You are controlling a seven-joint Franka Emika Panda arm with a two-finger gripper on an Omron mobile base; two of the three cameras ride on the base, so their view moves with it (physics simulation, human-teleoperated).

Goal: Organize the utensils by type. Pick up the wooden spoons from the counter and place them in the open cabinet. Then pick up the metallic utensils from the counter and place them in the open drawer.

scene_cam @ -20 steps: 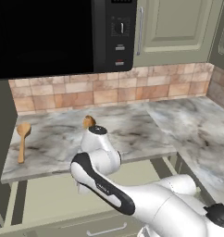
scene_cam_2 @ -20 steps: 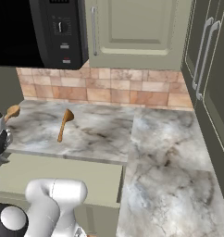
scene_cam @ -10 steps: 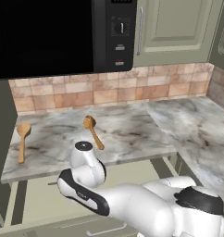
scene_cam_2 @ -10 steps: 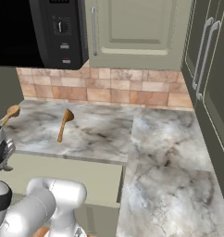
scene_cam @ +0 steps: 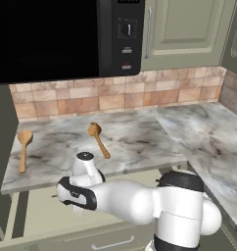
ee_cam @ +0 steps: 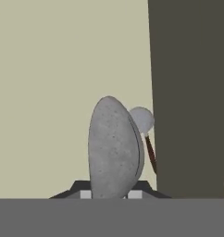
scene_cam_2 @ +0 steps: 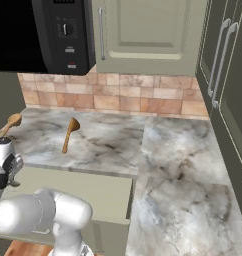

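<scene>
Spoons: 2 wooden (scene_cam: pixel 98 138) (scene_cam: pixel 24 148) on counter (scene_cam: pixel 135 137), 1 metal (ee_cam: pixel 115 148) w/ gripper (ee_cam: pixel 110 194).

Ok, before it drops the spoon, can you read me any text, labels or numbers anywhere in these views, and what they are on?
Microwave control panel: pale marks around a dial and buttons, too small and blurred to read.
Same panel in the right base view: also unreadable.
Cabinets, counter, drawer, spoons: no text visible.

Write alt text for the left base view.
The white arm bends low over the open drawer, below the counter edge. Two wooden spoons lie apart on the counter, beneath a black microwave.
</scene>
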